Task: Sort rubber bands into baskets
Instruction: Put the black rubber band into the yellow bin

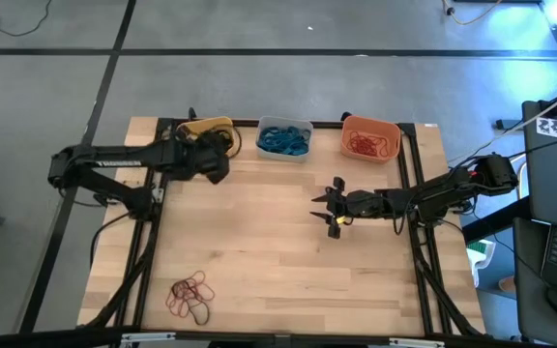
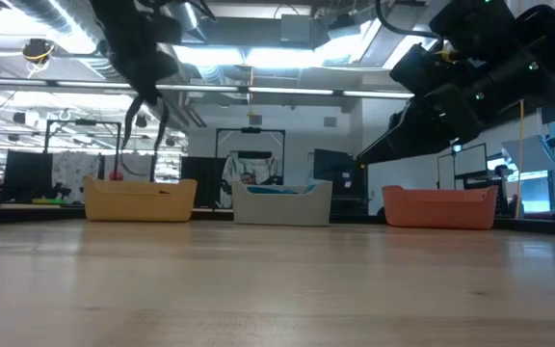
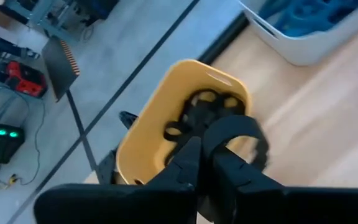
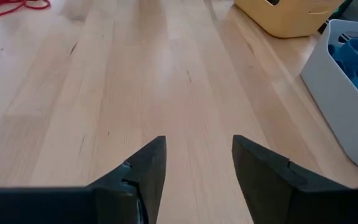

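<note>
Three baskets line the far edge of the pale wood surface: yellow basket, pale grey basket of blue bands, orange basket of red-orange ones. All smooth plastic, rounded corners. Left hand clenched, grasping a black rubber band, thin and floppy, just above the yellow basket's rim; more black loops lie inside. Right hand released, fingers spread, over bare planks mid-surface, well apart from every basket. Loose pile of red rubber bands near the front edge, far from both hands, open wood all around
</note>
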